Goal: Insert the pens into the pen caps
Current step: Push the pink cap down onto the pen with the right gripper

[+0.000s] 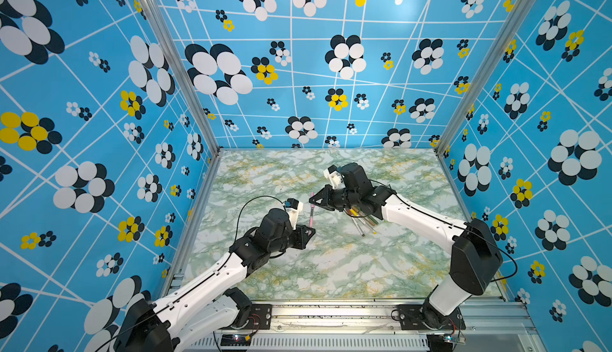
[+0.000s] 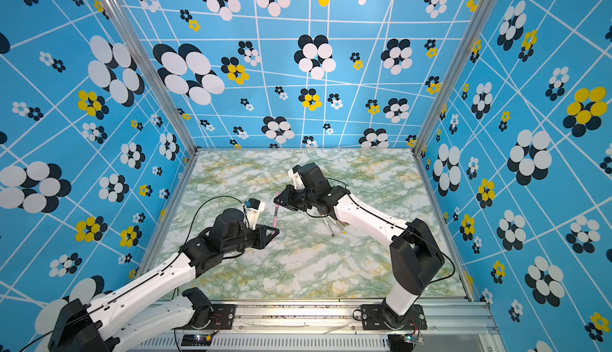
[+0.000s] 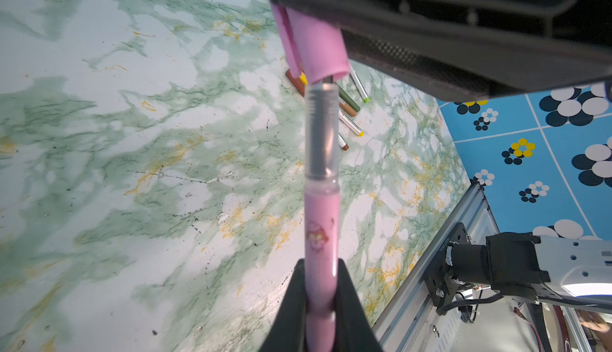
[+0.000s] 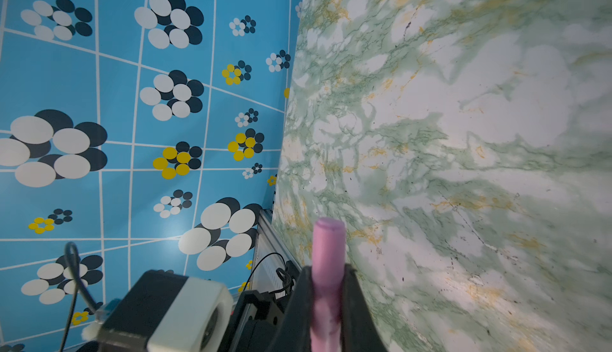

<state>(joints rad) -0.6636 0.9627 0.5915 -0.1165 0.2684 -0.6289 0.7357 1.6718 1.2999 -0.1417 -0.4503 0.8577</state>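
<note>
Left tool (image 3: 320,267): closed on the rear barrel of a thin pink plastic pen (image 3: 321,227), one jaw on each side.
Right tool (image 4: 328,271): clamped on a short pink plastic tube cap (image 4: 328,241); the closed end sticks out past the jaws.
Pen vs cap: in line, end to end. The pen's dark tip is just inside the cap's (image 3: 319,45) open mouth, and its clear front section is outside.
Position: both top views show the pair between the two tools, mid-counter, with the pen (image 1: 311,217) pointing away from the left tool (image 1: 309,231).
Counter (image 1: 331,267): green-veined marble pattern.
Loose pens (image 1: 362,223): a heap of white, brown and dark green barrels lying under the right arm, near the right tool (image 1: 316,201).
</note>
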